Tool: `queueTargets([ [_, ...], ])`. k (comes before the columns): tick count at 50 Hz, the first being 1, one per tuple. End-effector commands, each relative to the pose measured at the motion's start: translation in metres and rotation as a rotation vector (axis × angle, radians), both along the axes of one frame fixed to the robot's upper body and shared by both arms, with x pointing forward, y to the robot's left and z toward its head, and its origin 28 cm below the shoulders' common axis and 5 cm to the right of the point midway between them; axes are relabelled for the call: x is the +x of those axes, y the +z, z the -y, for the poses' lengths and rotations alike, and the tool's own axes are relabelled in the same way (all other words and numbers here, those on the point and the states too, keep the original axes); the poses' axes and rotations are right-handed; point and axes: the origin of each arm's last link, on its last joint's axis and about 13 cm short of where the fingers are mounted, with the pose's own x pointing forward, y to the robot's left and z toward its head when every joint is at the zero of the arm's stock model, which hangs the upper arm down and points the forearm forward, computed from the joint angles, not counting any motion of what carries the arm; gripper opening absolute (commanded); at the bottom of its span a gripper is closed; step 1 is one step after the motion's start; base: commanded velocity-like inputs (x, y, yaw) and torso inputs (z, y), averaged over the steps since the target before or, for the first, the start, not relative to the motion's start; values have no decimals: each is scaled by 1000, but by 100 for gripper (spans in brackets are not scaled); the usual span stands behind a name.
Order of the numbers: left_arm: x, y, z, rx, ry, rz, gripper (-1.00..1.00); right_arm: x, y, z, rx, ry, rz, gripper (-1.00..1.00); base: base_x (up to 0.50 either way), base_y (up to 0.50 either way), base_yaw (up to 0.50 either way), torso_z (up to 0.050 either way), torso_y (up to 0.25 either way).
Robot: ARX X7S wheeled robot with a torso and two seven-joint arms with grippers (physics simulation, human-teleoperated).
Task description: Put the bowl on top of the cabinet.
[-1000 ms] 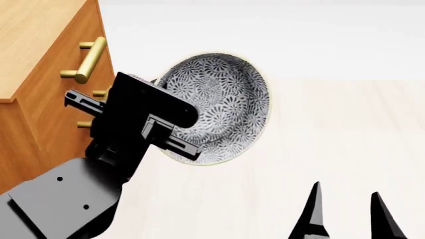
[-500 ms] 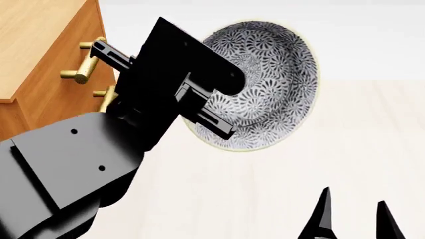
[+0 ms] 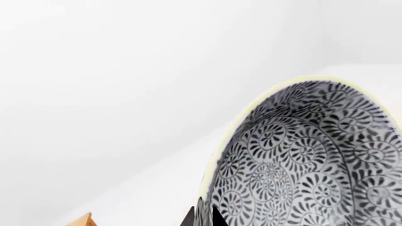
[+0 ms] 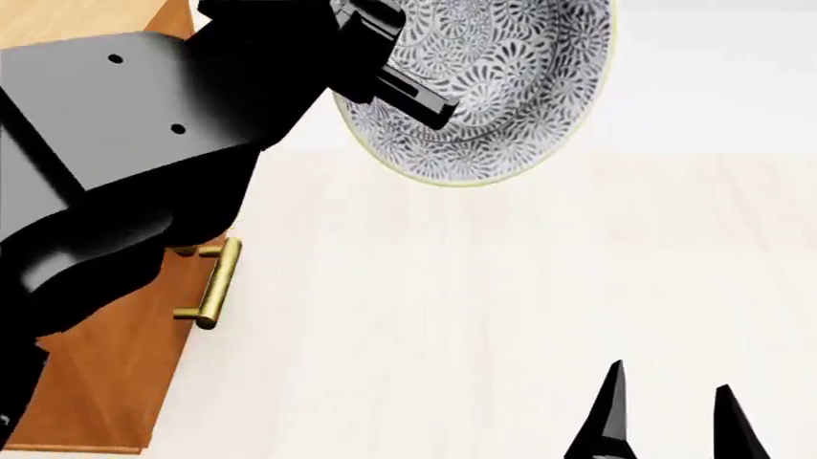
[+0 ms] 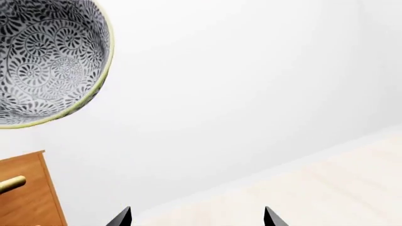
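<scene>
- Up high in the head view, the bowl [image 4: 492, 91] hangs in the air, tipped so its patterned inside faces the camera, its top cut off by the frame edge.
- Left gripper [image 4: 398, 72] is clamped on the bowl's rim at the side nearest the cabinet [image 4: 121, 373]; one finger [image 4: 408, 96] lies across the patterned inside, the other is hidden behind the bowl.
- Left arm [image 4: 128, 153] fills the upper left of the head view and covers much of the cabinet.
- The cabinet stands on the floor [image 4: 511, 316] at the left; a corner of its lighter top [image 4: 77, 17] shows at the upper left edge, and one brass handle [image 4: 214, 284] shows below the arm.
- The bowl is off to the side of the cabinet front, over the floor, not touching the top.
- Left wrist view: the bowl's inside [image 3: 308, 165] fills the lower right, its pale rim arcing against a white wall, with dark finger parts [image 3: 204, 216] at its lower edge.
- Right gripper [image 4: 671, 421] sits low at the bottom right of the head view, its fingers spread apart with nothing between them.
- Right wrist view: both fingertips [image 5: 122, 216] stand wide apart at the bottom edge, with the bowl [image 5: 50, 61] high above and the cabinet [image 5: 28, 193] to one side.
</scene>
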Motion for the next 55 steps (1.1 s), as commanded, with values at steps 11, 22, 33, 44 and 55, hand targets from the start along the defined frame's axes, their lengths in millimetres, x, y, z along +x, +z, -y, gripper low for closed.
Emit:
queueTargets([
  [11,34,52,-25,-186,147,-28,-100,0,0,-1,-4,5,1,100,0,0,0,0,0],
  [22,45,69,-46,-294,209,-48,-100,0,0,-1,-7,8,-1,100,0,0,0,0,1],
  [33,55,75,-55,-406,230,-115,-100,0,0,-2,-10,5,-4,100,0,0,0,1,0],
  [44,68,79,-77,-625,250,-212,-100,1,-1,-4,-17,12,-10,100,0,0,0,0,1],
  [55,66,88,-85,-784,218,-266,-100,-1,0,-2,-9,15,-4,100,0,0,0,0,0],
])
